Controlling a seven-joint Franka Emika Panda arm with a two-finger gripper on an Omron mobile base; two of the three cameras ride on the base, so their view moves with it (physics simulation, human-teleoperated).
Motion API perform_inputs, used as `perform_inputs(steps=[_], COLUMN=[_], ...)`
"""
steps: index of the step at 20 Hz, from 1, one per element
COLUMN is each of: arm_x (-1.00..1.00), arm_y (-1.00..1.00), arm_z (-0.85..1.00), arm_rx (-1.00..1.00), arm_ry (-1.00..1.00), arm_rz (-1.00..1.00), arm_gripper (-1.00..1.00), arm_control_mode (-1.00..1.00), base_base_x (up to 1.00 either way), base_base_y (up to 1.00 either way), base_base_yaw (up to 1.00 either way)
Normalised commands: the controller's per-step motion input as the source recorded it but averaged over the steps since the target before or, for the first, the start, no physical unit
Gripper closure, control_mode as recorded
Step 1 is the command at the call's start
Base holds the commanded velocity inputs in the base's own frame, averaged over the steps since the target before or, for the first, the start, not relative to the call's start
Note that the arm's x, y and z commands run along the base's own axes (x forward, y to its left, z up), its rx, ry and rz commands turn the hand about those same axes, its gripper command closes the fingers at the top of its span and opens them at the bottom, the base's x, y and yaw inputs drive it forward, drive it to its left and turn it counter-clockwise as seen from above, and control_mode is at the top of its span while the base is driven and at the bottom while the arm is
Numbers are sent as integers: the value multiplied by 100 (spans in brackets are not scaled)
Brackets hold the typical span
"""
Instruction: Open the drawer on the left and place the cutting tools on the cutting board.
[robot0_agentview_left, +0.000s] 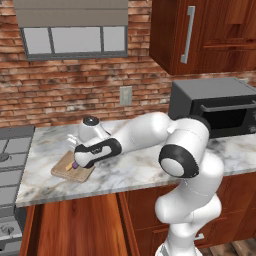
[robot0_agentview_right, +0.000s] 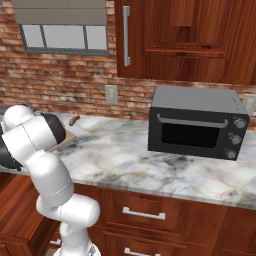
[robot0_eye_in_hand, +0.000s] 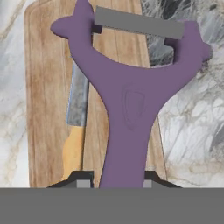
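The tool (robot0_eye_in_hand: 112, 183) pinched the light, stiff, slick peeler (robot0_eye_in_hand: 127, 100) by its handle above the board (robot0_eye_in_hand: 48, 87), beside the knife (robot0_eye_in_hand: 76, 118).

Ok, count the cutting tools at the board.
2: the purple peeler shut in the gripper over the cutting board; the knife lying on it.

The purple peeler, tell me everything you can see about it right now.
The purple peeler is a smooth, plastic-looking Y-shaped tool. Its forked head carries a flat grey blade across the two prongs. The gripper holds its handle between the fingertips, over the cutting board, where the knife already lies. Whether it touches the board is unclear.
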Motion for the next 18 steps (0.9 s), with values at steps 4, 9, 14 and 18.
perform_inputs(steps=[4, 9, 14, 18], arm_x=[0, 0, -26, -97], arm_y=[0, 0, -30, -100], arm_z=[0, 0, 6, 21], arm_rx=[0, 0, 0, 0], arm_ry=[0, 0, 0, 0], arm_rz=[0, 0, 0, -2], arm_gripper=[-100, -100, -100, -100], arm_control_mode=[-100, -100, -100, -100], base_base_x=[0, 0, 0, 0], base_base_y=[0, 0, 0, 0], base_base_yaw=[0, 0, 0, 0])
